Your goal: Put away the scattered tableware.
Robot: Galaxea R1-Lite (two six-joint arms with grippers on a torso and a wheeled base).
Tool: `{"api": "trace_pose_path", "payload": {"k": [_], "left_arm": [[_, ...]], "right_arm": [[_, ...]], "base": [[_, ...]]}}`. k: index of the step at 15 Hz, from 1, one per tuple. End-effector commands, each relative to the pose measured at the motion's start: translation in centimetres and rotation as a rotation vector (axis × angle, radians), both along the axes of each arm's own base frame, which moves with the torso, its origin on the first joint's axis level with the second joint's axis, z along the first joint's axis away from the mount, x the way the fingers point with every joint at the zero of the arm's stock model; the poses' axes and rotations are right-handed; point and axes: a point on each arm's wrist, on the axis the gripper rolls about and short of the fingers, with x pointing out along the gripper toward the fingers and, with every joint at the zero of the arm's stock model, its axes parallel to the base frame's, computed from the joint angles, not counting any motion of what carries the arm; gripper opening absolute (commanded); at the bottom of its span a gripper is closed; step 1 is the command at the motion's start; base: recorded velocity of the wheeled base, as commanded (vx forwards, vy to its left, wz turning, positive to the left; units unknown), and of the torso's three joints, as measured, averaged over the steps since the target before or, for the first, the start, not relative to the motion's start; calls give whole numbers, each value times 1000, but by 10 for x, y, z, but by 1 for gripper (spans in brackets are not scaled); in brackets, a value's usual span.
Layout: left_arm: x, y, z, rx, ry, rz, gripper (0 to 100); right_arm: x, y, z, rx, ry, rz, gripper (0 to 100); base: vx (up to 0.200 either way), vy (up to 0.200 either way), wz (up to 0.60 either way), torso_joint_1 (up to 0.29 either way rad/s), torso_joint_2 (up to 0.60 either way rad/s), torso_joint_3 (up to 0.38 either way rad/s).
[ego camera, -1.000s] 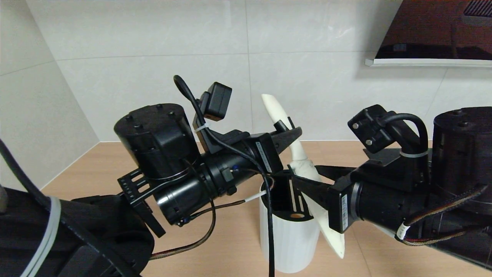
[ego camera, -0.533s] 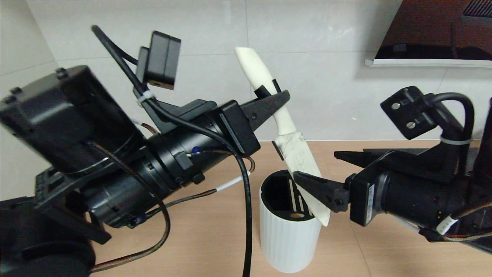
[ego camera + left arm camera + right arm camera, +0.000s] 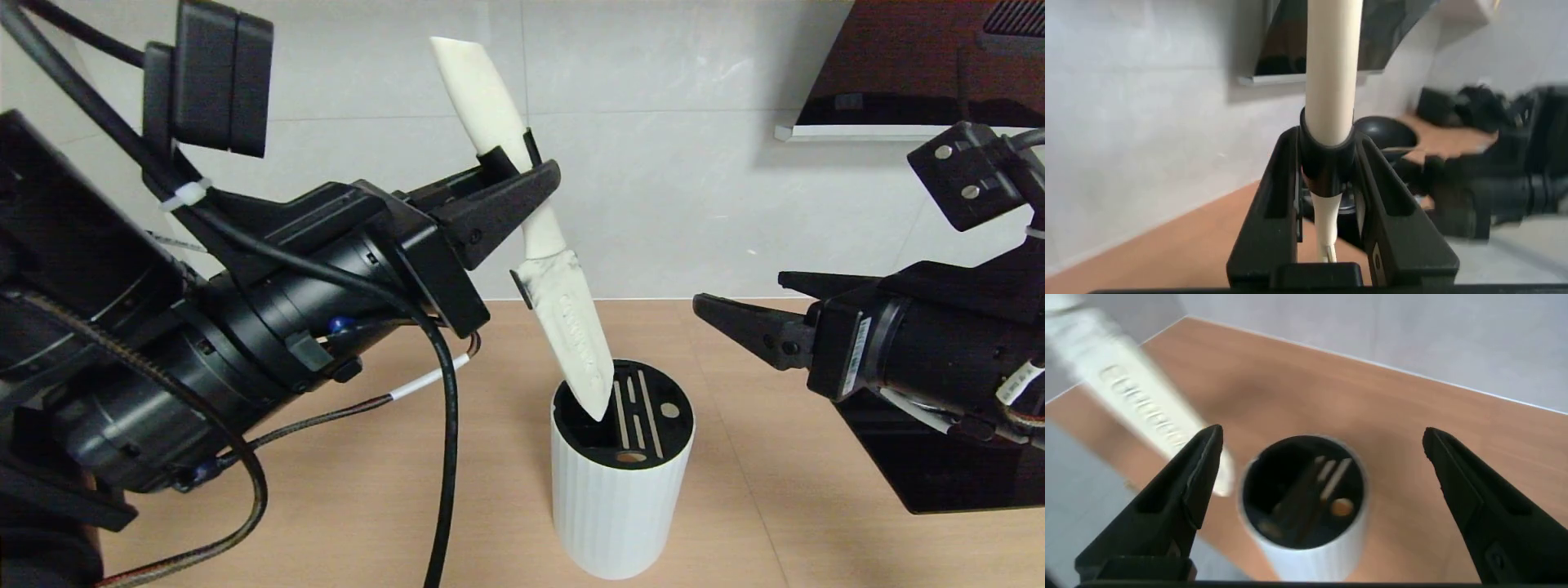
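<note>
The left gripper (image 3: 510, 192) is clamped on the pale handle of a white knife (image 3: 563, 318), which it holds tilted, handle up and blade down, above the wooden counter (image 3: 367, 506). The blade's tip is in the air, clear of the black slotted top of a white ribbed knife holder (image 3: 620, 506) standing upright on the counter. To the right of the holder, the right gripper (image 3: 739, 294) hangs with its fingers wide apart, gripping nothing, near a black panel (image 3: 939, 465).
</note>
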Motion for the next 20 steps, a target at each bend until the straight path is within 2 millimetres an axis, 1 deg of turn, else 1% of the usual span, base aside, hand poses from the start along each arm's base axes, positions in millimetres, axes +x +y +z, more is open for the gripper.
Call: {"api": "trace_pose_path", "payload": {"k": [1,3,7,13,20], "left_arm": [[1,-1,-13,67,-9,17,0],[6,-5,-24,104,-17,29,0],[13,-12,-27,53,-60,29,0],[27,-25,-50,95,-13,29,0],[35,-34,-66,117,12,23,0]], "right_arm": [[2,-1,-1,-3,3,-9,100],[5,0,-3,-10,10,-15,100],[5,0,-4,-11,11,-17,100],[6,0,-4,-13,11,-17,100],[8,2,-6,-21,19,-17,100]], "base": [[0,0,0,0,0,0],[0,0,0,0,0,0],[0,0,0,0,0,0],[0,0,0,0,0,0],[0,0,0,0,0,0]]}}
